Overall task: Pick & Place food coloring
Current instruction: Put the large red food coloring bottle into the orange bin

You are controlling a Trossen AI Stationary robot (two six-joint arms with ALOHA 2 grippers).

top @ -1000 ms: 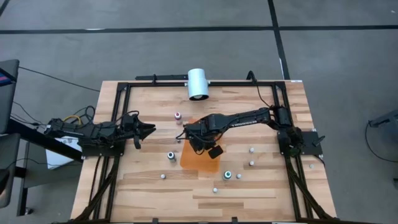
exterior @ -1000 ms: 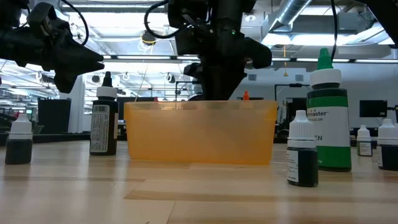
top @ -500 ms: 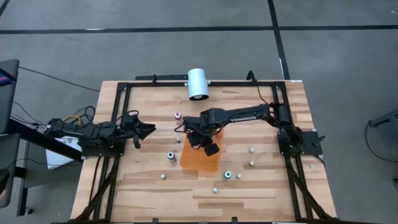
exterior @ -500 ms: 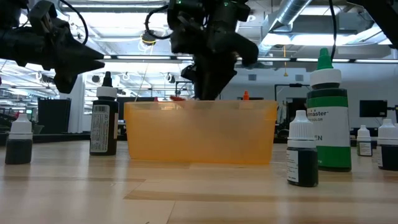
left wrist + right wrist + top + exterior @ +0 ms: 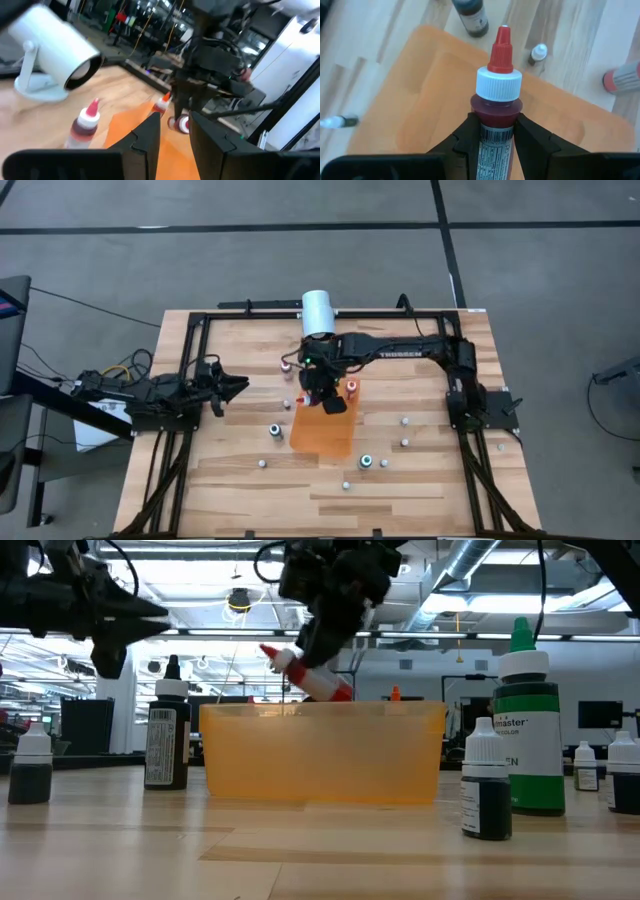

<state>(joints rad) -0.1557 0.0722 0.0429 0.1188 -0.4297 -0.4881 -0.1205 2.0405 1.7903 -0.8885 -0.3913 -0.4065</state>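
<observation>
My right gripper [image 5: 316, 388] hangs over the far end of the orange tray [image 5: 322, 428], shut on a red-capped food coloring bottle [image 5: 303, 676]. A second red-capped bottle [image 5: 351, 387] stands in the tray's far right corner. More food coloring stands on the wood: a pink-topped bottle [image 5: 286, 366], teal-topped ones [image 5: 274, 430] [image 5: 366, 462], and small white-topped ones [image 5: 405, 420]. My left gripper [image 5: 238, 385] waits partly open and level at the table's left. My right gripper pinches the bottle's dark red body just under the white collar [image 5: 495, 124] between its two fingers [image 5: 470, 136]. It comes from above, slanting down. The bottle is lifted clear above the tray's wall and tilted, its red tip [image 5: 268, 652] pointing up toward the table's left.
A big white cylinder [image 5: 318, 315] sits at the table's far edge behind the gripper. A black frame [image 5: 190, 330] rims the tabletop. In the low view a tall green bottle [image 5: 527, 735] and a black-capped one [image 5: 167, 735] flank the tray.
My right gripper has risen and gone toward the table's far edge, turning at the wrist. The red-capped bottle has come up with it from behind the tray's wall and now shows tilted above the rim.
</observation>
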